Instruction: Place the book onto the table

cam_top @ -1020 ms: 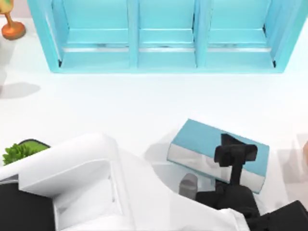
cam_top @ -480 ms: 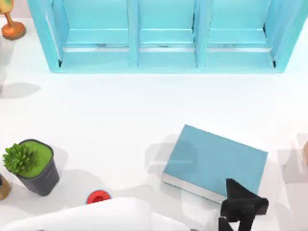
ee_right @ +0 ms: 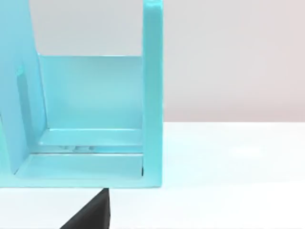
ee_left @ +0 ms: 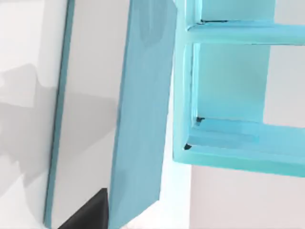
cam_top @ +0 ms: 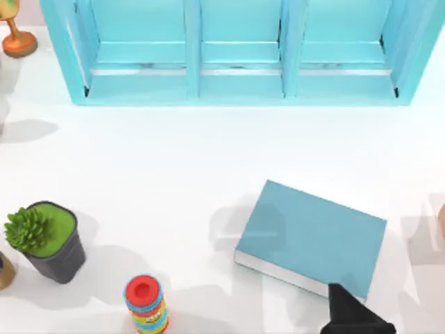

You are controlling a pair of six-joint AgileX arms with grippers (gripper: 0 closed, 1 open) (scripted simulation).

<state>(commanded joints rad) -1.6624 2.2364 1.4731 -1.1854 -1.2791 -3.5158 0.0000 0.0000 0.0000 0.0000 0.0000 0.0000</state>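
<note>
You've got the book [cam_top: 310, 236] lying flat on the table [cam_top: 174, 160], lower right of top view, w/ a gripper [cam_top: 356, 316] backed off below its near corner vs 0.5 s ago, finger state can't tell, so placement looks done.

Rendered tabletop (white table [cam_top: 174, 153], blue shelf [cam_top: 236, 52]).

A matte black, angular gripper [cam_top: 354, 314] tip, pointed and wedge-like, no markings or cables on it.
</note>
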